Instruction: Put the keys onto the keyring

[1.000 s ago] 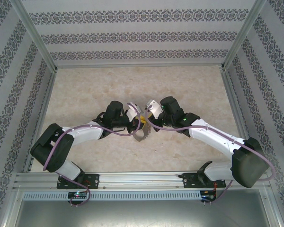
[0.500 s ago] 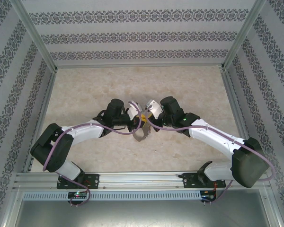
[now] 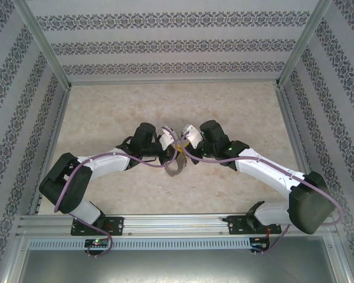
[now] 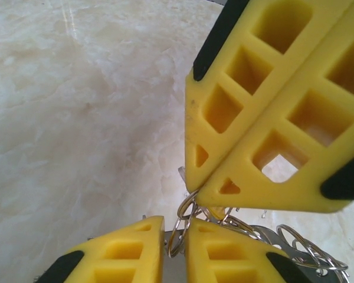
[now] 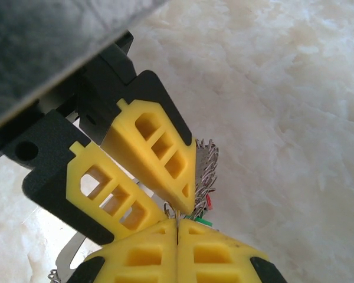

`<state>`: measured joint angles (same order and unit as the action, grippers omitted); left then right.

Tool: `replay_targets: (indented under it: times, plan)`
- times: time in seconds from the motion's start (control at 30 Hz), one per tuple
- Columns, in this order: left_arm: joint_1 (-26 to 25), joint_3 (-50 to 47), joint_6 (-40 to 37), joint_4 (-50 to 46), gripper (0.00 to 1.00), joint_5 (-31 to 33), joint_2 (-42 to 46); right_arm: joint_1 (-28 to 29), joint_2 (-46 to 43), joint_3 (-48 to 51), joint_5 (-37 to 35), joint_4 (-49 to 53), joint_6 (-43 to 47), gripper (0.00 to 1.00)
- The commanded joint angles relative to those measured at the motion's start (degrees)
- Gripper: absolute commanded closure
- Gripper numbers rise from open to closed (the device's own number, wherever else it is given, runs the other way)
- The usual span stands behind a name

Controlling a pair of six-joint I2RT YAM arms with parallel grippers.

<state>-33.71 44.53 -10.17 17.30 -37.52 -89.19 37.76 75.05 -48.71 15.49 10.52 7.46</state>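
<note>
Both grippers meet tip to tip over the middle of the table. In the left wrist view my left gripper stands nearly closed, with a small silver split ring filling the narrow gap between its yellow fingers. My right gripper is shut and pinches a linked small ring just above it. In the right wrist view my right gripper holds a thin metal sliver between its pads. The keyring hangs below the tips, its rim fringed with small rings. A red tag and a green tag of the keys show beside it.
The pale marble tabletop stretches free on all sides of the grippers. Patterned walls and aluminium posts close in the table at the back and sides.
My left gripper's jaws have narrowed onto the small ring. The right arm has stayed still.
</note>
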Motion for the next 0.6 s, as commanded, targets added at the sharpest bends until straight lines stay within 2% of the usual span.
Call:
replay_targets:
  times: [0.0, 0.1, 0.27, 0.47, 0.57]
  plan:
    - [-0.5, 2.0, -1.2, -0.6, 0.90, -0.8, -0.9, 0.7, -1.5, -1.7, 1.3, -0.8, 0.7, 1.00]
    - [-0.5, 1.9, -1.4, -1.0, 1.00, -0.9, -0.8, 0.6, -1.6, -1.5, 0.7, -0.7, 0.6, 1.00]
    - [-0.5, 1.2, -1.8, -0.8, 1.00, -0.8, 0.2, -0.9, -0.6, -0.7, -3.5, 0.5, -1.5, 1.00]
    - [-0.5, 0.4, -1.7, 0.8, 1.00, -1.5, 0.9, -4.2, 1.3, 0.3, -1.3, 0.3, -4.0, 1.00]
    - [-0.5, 0.4, -1.4, 1.2, 1.00, -1.7, 1.1, -4.6, 2.0, -0.1, 2.5, 0.3, -3.5, 1.00]
